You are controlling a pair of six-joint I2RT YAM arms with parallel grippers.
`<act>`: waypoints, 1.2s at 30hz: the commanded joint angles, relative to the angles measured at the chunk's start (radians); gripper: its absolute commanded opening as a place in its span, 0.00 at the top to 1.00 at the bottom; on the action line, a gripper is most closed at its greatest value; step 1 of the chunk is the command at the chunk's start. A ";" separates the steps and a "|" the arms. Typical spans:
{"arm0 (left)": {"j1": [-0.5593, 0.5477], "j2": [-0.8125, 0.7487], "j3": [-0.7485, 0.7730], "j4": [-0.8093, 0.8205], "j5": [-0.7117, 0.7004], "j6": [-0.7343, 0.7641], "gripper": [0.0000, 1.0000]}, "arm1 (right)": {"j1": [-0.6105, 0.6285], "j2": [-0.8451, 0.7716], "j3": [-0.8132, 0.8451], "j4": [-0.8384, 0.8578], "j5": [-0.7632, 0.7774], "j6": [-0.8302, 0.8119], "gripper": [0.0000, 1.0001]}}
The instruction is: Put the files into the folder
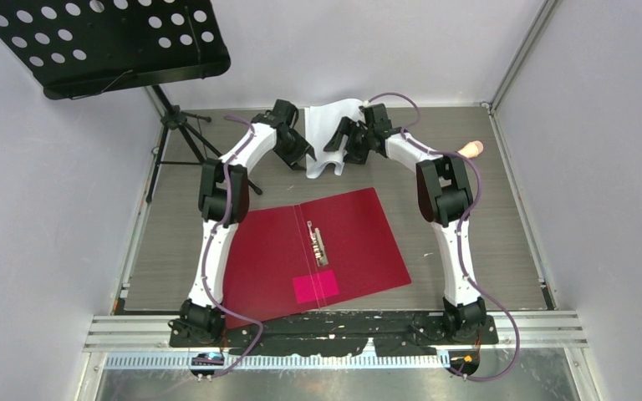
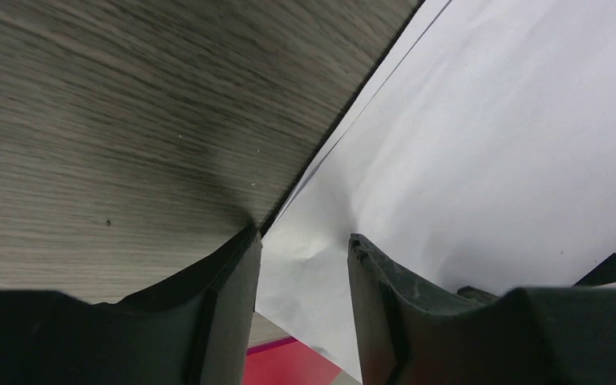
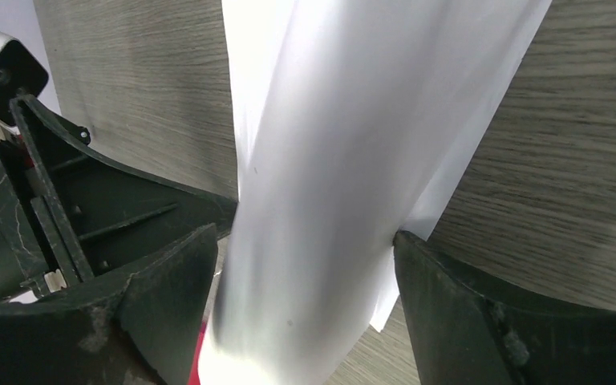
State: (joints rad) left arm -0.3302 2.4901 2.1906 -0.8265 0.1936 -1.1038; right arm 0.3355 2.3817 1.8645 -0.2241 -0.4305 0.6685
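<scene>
The files (image 1: 335,114) are white sheets at the back middle of the table, buckled up into an arch. The folder (image 1: 353,227) lies open and flat nearer the arms, dark red, with its metal clip (image 1: 318,244) on the spine and a pink patch (image 1: 315,286). My left gripper (image 1: 306,157) is open at the sheets' left edge; in the left wrist view (image 2: 303,237) one finger is on the wood and the other on the paper (image 2: 481,136). My right gripper (image 1: 341,149) is open, and the arched paper (image 3: 329,184) stands between its fingers (image 3: 303,233).
A black perforated music stand (image 1: 109,42) on a tripod (image 1: 180,127) stands at the back left. A small peach-coloured object (image 1: 471,149) lies by the right wall. Grey walls close in the wooden table (image 1: 485,242) on three sides.
</scene>
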 commanded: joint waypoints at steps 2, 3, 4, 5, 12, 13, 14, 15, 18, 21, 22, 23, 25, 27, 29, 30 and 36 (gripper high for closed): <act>-0.016 -0.027 -0.030 0.029 0.050 0.050 0.57 | 0.020 0.012 0.026 0.009 -0.024 0.028 0.32; -0.016 -0.032 -0.033 0.026 0.054 0.058 0.57 | 0.020 0.011 0.027 0.010 -0.024 0.028 0.41; -0.017 -0.040 -0.040 0.032 0.060 0.071 0.58 | 0.020 0.007 0.026 0.011 -0.017 0.026 0.47; -0.017 -0.052 -0.045 0.035 0.061 0.086 0.58 | 0.020 0.004 0.024 0.008 -0.013 0.025 0.58; -0.019 -0.260 -0.132 -0.047 -0.047 0.256 0.38 | 0.014 -0.122 -0.010 -0.027 0.061 -0.032 0.93; -0.022 -0.319 -0.201 -0.032 -0.061 0.266 0.34 | 0.012 -0.172 -0.042 -0.030 0.064 -0.038 0.94; -0.027 -0.378 -0.274 -0.009 -0.077 0.276 0.30 | 0.010 -0.201 -0.068 -0.029 0.065 -0.040 0.94; -0.035 -0.436 -0.349 0.016 -0.098 0.284 0.28 | 0.006 -0.266 -0.130 -0.026 0.070 -0.043 0.94; -0.059 -0.591 -0.549 0.081 -0.143 0.306 0.26 | 0.001 -0.402 -0.265 -0.024 0.074 -0.049 0.94; -0.108 -0.701 -0.717 0.107 -0.184 0.317 0.26 | -0.006 -0.574 -0.459 -0.011 0.069 -0.047 0.94; -0.129 -0.730 -0.770 0.122 -0.184 0.314 0.26 | -0.007 -0.609 -0.494 -0.006 0.067 -0.045 0.94; -0.153 -0.755 -0.816 0.145 -0.186 0.313 0.26 | -0.009 -0.673 -0.568 -0.005 0.060 -0.041 0.94; -0.211 -0.778 -0.889 0.163 -0.186 0.303 0.26 | -0.010 -0.754 -0.673 -0.006 0.044 -0.040 0.94; -0.256 -0.784 -0.934 0.183 -0.186 0.294 0.26 | -0.009 -0.822 -0.776 -0.012 0.025 -0.046 0.94; -0.290 -0.788 -0.974 0.210 -0.182 0.286 0.26 | -0.009 -0.882 -0.903 -0.012 0.010 -0.053 0.94; -0.302 -0.792 -0.997 0.223 -0.179 0.280 0.26 | -0.009 -0.920 -0.934 0.006 -0.009 -0.045 0.94; -0.314 -0.833 -1.094 0.283 -0.151 0.265 0.26 | 0.004 -1.037 -1.226 0.093 -0.083 -0.003 0.94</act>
State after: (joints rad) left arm -0.6506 1.7103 1.1202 -0.6247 0.0433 -0.8326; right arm 0.3264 1.4235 0.7273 -0.1867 -0.4519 0.6491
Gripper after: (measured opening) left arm 0.741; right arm 0.070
